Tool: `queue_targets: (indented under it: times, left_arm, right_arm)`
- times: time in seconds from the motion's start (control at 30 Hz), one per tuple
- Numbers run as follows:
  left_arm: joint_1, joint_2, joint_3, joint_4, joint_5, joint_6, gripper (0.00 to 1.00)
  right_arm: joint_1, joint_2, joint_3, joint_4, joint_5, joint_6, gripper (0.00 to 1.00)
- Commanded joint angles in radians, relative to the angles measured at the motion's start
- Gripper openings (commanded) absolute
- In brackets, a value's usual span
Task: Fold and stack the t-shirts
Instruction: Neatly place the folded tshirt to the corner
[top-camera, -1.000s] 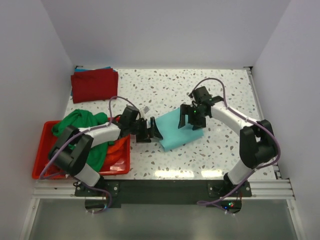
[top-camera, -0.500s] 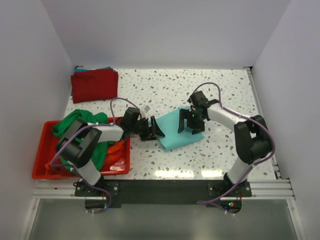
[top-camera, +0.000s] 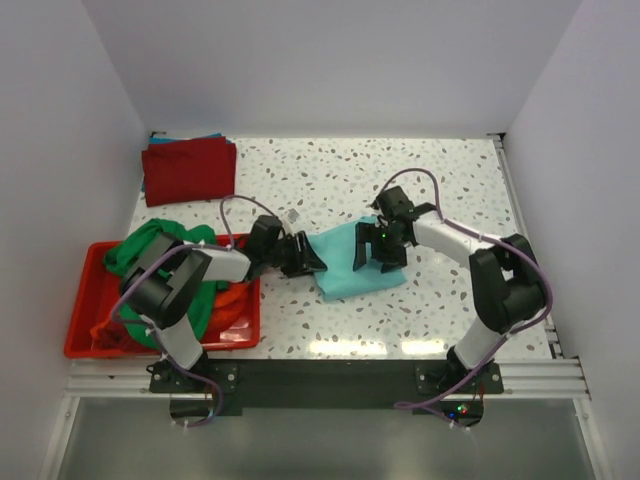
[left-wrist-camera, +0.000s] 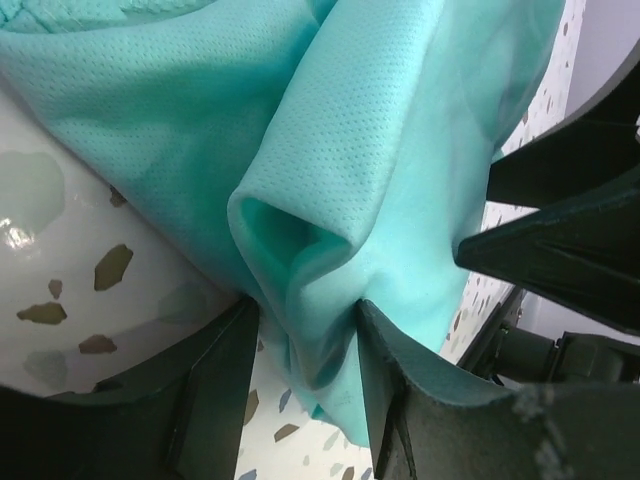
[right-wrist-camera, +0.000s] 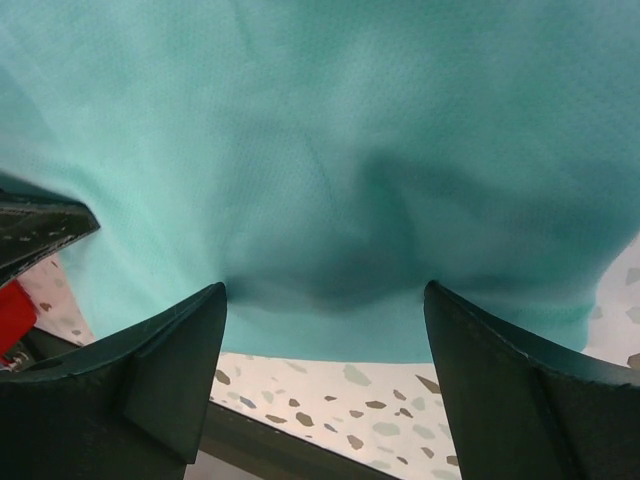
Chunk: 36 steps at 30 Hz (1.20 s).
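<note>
Top external view shows you that both arms have moved in on the teal shirt (top-camera: 348, 272), which lies folded small in the middle of the desk (top-camera: 330, 180). Your left fingers (left-wrist-camera: 210, 400) have slid up to its left edge and are now closing on a fold of the cloth, while your right fingers (right-wrist-camera: 150, 370) have come down over its far side and sit wide apart. I think you are about ready to carry it to the dark red shirt (top-camera: 188, 168) in the back left corner.
</note>
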Motion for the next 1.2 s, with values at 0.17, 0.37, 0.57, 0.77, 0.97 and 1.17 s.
queue_targets:
  times: [0.17, 0.37, 0.57, 0.77, 0.97, 1.17]
  left_arm:
    - [-0.009, 0.103, 0.028, -0.088, -0.147, 0.043, 0.18]
    - [-0.009, 0.121, 0.145, -0.245, -0.202, 0.135, 0.0]
    - [-0.003, 0.126, 0.454, -0.606, -0.355, 0.385, 0.0]
    - [0.009, 0.213, 0.757, -0.962, -0.584, 0.575, 0.0]
    - [0.051, 0.261, 0.947, -1.089, -0.783, 0.713, 0.0]
    - [0.152, 0.311, 1.103, -1.137, -0.865, 0.822, 0.0]
  right_arm:
    - [0.017, -0.074, -0.022, 0.017, -0.016, 0.024, 0.83]
    - [0.019, -0.091, -0.034, 0.008, -0.009, 0.027, 0.83]
    - [0.017, -0.115, -0.007, -0.058, 0.026, 0.021, 0.84]
    - [0.017, -0.177, 0.026, -0.148, 0.098, 0.018, 0.86]
    - [0.017, -0.233, 0.027, -0.187, 0.119, 0.013, 0.87]
    - [0.016, -0.261, -0.029, -0.181, 0.115, 0.018, 0.87]
